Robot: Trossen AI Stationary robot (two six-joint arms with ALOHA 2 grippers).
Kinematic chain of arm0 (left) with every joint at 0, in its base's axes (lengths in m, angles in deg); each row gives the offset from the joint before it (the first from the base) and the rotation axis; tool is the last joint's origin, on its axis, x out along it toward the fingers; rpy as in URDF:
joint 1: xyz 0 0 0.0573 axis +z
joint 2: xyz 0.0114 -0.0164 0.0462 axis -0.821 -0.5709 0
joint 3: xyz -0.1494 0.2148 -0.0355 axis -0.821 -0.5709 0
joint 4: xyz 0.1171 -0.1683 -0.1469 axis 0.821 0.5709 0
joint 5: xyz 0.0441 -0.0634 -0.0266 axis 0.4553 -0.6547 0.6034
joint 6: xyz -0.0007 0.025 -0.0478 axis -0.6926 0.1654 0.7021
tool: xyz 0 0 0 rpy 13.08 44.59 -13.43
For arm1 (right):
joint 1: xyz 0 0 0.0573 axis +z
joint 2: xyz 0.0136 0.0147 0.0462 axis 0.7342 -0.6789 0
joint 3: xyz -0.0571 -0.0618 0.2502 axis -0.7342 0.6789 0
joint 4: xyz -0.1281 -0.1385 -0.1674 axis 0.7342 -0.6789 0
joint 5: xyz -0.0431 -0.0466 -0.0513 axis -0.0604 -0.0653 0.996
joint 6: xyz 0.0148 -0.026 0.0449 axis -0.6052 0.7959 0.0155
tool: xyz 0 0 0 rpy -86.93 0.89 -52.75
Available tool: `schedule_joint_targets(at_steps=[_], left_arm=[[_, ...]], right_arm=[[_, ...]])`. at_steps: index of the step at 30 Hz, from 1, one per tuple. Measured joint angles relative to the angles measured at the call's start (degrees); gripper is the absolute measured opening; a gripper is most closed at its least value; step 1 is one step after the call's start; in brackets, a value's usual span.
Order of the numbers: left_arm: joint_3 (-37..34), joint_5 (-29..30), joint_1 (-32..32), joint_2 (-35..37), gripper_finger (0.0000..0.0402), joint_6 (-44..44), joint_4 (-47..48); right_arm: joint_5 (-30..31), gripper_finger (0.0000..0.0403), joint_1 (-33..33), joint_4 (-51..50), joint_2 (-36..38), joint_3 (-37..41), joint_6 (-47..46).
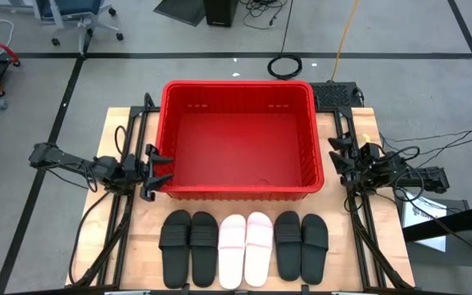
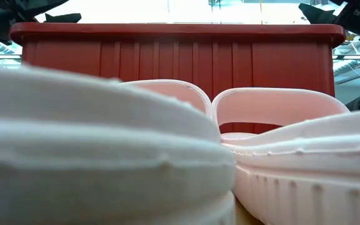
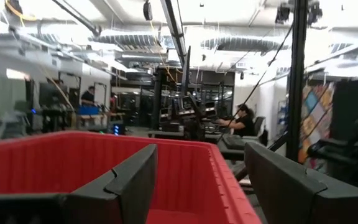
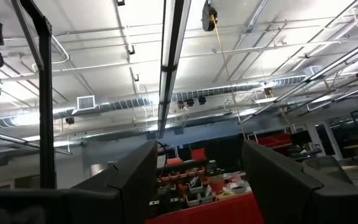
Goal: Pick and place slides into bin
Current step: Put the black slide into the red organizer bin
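Note:
Six slides lie in a row, soles down, on the wooden table near its front edge: two black point(image 1: 188, 247), two pale pink point(image 1: 245, 248) and two black point(image 1: 301, 245). The pink pair fills the low view point(image 2: 167, 156). The red bin point(image 1: 238, 139) stands empty behind them. My left gripper point(image 1: 161, 169) is open and empty beside the bin's left wall near its front corner. My right gripper point(image 1: 335, 155) is open and empty beside the bin's right wall. In the left wrist view the bin's rim point(image 3: 73, 146) shows past the fingers.
Black arm frames run along the table's left point(image 1: 125, 221) and right point(image 1: 367, 238) sides. A coiled cable point(image 1: 285, 65) and a black box point(image 1: 334, 92) lie beyond the bin. People sit at desks in the room behind point(image 3: 244, 118).

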Motion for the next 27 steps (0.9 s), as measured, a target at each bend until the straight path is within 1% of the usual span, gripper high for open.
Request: schedule_joint_targets(at_steps=[6,11,15,17,20,22,25,27], left_arm=[[0.01,0.01,-0.01,-0.01,0.0248,1.20,-0.32],[0.01,0.49,0.18,-0.01,0.0248,0.11,-4.14],[2.22,-0.96,0.58,0.01,0.0248,-2.23,-6.00],[4.02,-2.54,0.56,-0.01,0.0248,-2.78,-5.35],[7.53,-6.25,0.54,-0.05,0.0248,-2.35,-0.60],[10.43,-8.30,0.31,-0.36,0.0248,-2.27,2.68],[14.84,-9.51,-0.63,-2.29,0.0248,-2.40,4.74],[17.40,-10.44,-1.42,-4.42,0.0248,-3.82,4.93]], right_arm=[[-0.35,0.0228,-0.01,-0.80,-0.02,0.00,-4.39],[-0.36,0.0228,0.00,-0.29,-0.02,0.00,-1.18],[-0.68,0.0223,-0.01,5.21,0.02,-0.38,0.82],[-3.98,0.0220,0.00,5.58,0.01,-1.47,0.71],[-13.54,0.0216,0.01,5.94,-0.27,-2.98,-2.00],[-19.02,0.0215,0.05,7.99,-1.42,-4.03,-4.76],[-24.05,0.0212,0.03,15.47,-3.90,-5.46,-6.56],[-24.63,0.0212,0.04,18.71,-6.31,-5.96,-6.04]])
